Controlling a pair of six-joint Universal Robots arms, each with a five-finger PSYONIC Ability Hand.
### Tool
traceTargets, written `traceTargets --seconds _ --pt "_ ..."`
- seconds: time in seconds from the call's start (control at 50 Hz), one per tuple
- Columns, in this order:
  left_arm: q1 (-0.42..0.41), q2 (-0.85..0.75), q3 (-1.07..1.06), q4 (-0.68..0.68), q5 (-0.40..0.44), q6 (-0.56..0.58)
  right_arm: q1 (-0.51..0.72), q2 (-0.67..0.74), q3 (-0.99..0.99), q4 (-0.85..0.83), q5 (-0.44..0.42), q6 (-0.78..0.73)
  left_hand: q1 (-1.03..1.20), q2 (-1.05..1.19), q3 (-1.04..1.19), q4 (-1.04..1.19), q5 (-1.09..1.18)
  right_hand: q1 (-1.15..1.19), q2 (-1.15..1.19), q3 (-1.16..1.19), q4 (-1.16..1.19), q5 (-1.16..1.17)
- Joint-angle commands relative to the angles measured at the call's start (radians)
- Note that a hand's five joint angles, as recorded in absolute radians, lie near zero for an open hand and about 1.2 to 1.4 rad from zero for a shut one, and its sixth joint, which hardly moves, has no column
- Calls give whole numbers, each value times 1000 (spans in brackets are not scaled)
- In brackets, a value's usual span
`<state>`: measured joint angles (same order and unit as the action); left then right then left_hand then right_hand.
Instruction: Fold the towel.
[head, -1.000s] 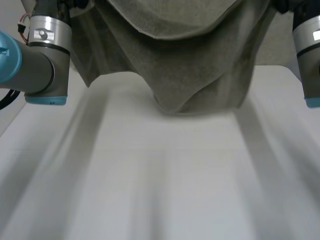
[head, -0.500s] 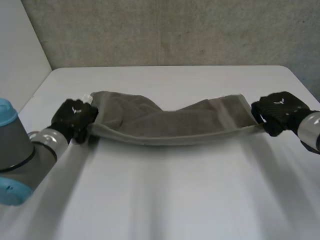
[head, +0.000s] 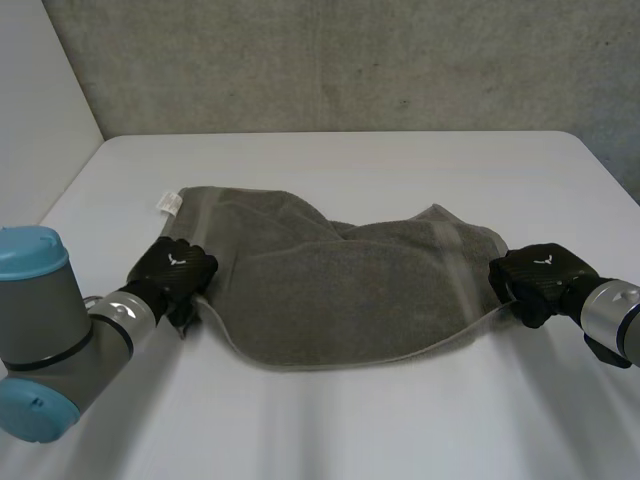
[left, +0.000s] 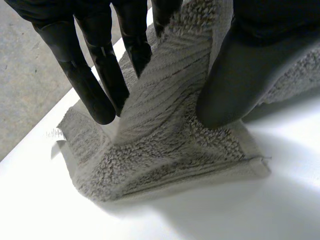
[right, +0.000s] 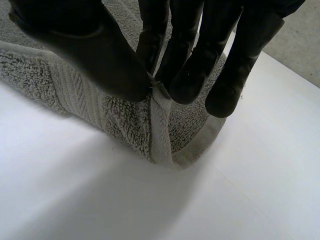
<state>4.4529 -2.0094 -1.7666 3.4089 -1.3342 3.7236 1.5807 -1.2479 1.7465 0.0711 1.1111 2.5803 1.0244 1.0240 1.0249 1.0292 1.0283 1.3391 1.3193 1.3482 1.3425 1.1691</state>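
A white bench (head: 330, 420) fills the foreground. Nearest on it, the left hand (head: 172, 270) pinches the grey towel (head: 340, 290) at its near-left corner. The left wrist view shows the cloth tented up between the thumb and straight fingers (left: 95, 85). The right hand (head: 535, 280) grasps the towel's right end (its wrist view shows the hem (right: 160, 125) nipped between thumb and fingertips). The towel lies rumpled on the bench between both hands. Farther back, a white label (head: 168, 203) sticks out at its far-left corner, and a grey wall (head: 350, 60) stands behind.

There is one grey towel (head: 330, 280) (with one small white label (head: 168, 203)), one white table (head: 350, 420), and two black hands: the left hand (head: 172, 272) and the right hand (head: 535, 280).
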Motion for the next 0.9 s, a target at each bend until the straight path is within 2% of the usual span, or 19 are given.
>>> traceTargets --seconds 0.02,0.08,0.18,0.42,0.52,0.56,0.62,0.72,0.9 --pt "-70 11 -17 6 -3 -10 -1 1 -1 -7 -1 -3 -235 -234 -235 -240 -413 57 77 48 54 53" --pt "-92 15 -22 6 -3 -13 -1 1 4 -11 -1 -6 -326 -326 -327 -331 -505 57 77 48 54 53" --pt "-101 14 -10 10 -6 -13 -1 1 8 -13 -1 -8 -353 -352 -353 -358 -531 57 77 48 54 53" --pt "-98 -38 53 27 -16 -10 1 4 10 -13 -2 -8 -268 -267 -268 -273 -446 57 77 48 54 53" --pt "-90 -45 61 81 -75 -4 -1 4 10 -14 -2 -8 -180 -179 -180 -184 -358 57 77 48 54 53" --pt "-83 -46 62 137 -132 5 -1 4 10 -14 -4 -9 -171 -171 -171 -176 -349 57 77 48 54 53" --pt "-75 -49 68 199 -172 6 -1 4 10 -14 -2 -9 -162 -162 -163 -167 -340 57 77 48 54 53" --pt "-54 -51 72 242 -184 7 2 2 11 -14 -4 -9 -159 -159 -160 -164 -338 57 77 48 54 53" --pt "-32 -61 82 242 -184 7 1 1 15 -14 -4 -11 -115 -115 -116 -120 -294 57 77 48 54 53"
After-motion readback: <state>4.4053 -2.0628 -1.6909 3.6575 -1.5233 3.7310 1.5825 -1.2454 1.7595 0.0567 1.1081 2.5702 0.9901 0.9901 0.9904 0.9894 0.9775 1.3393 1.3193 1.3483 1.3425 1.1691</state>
